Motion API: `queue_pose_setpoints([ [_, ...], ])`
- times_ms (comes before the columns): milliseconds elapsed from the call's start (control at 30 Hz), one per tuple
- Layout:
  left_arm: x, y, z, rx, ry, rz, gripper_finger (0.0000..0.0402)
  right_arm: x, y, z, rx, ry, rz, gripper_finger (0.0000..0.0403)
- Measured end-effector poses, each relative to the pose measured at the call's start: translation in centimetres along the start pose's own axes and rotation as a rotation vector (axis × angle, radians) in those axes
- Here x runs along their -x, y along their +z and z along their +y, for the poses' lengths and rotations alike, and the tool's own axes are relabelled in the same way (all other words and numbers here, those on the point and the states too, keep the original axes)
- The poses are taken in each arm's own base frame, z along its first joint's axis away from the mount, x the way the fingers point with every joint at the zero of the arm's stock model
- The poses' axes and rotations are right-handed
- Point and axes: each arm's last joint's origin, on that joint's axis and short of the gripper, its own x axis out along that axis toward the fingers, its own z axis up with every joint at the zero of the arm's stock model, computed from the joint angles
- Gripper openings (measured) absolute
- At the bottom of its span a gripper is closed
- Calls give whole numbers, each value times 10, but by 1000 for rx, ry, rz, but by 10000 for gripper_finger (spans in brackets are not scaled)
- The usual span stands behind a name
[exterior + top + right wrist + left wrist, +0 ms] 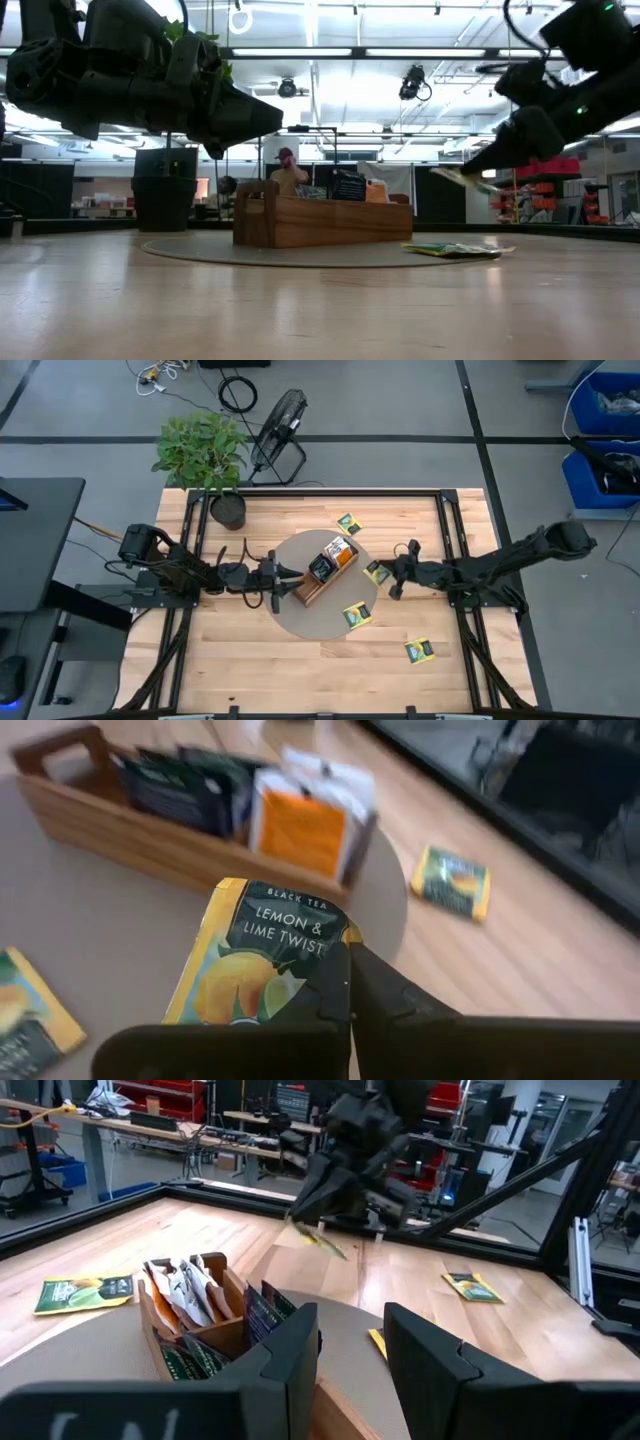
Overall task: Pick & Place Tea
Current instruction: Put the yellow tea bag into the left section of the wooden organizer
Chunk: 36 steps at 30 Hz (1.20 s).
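Observation:
The tea shows as small flat packets. Orange-and-white ones point(340, 552) and dark navy ones point(322, 568) stand upright in the wooden tray point(305, 595). The tray rests on a round grey mat point(300, 625). My right gripper point(385, 572) is shut on a yellow-green packet point(260, 960) just right of the tray. Loose yellow-green packets lie flat at the back point(348, 523), on the mat's front rim point(357, 615) and near the front right point(419, 650). My left gripper point(285, 572) hovers open at the tray's left end, higher than the tray, with nothing between its fingers point(290, 1350). My right gripper pinches the yellow-green packet between its two shut fingers at one side edge point(335, 952), near the corner by the printed title. The fingers slant down from the table's right side. The packet point(460, 180) is lifted clear of the table and juts out tilted toward the tray.
A potted plant point(205, 455) stands at the table's back left corner, with a floor fan point(280, 430) behind it. Black frame rails point(450, 530) run along the table's sides. A person point(288, 170) is in the room beyond the table.

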Motion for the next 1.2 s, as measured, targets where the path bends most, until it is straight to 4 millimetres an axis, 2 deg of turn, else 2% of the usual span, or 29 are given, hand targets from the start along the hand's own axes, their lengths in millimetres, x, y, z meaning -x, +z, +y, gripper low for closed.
queue_pose_setpoints([
  [233, -1, 2, -1, 54, -3, -14, 122, 13, 11, 18, 72, 31, -152, 0],
  [467, -15, 15, -7, 102, -19, -72, 122, 24, 27, 30, 162, 47, -296, 0],
  [733, -41, 37, -18, 60, -17, -118, 122, 21, 43, 39, 267, 17, -294, 0],
  [833, -49, 44, -13, 99, 8, -125, 126, 16, 46, 45, 323, 11, -280, 0],
  [1033, -60, 55, -3, 207, -63, -124, 168, 5, 55, 59, 441, 2, -258, 0],
  [1200, -68, 54, 1, 245, -62, -43, 217, -4, 71, 69, 500, -21, -259, 0],
])
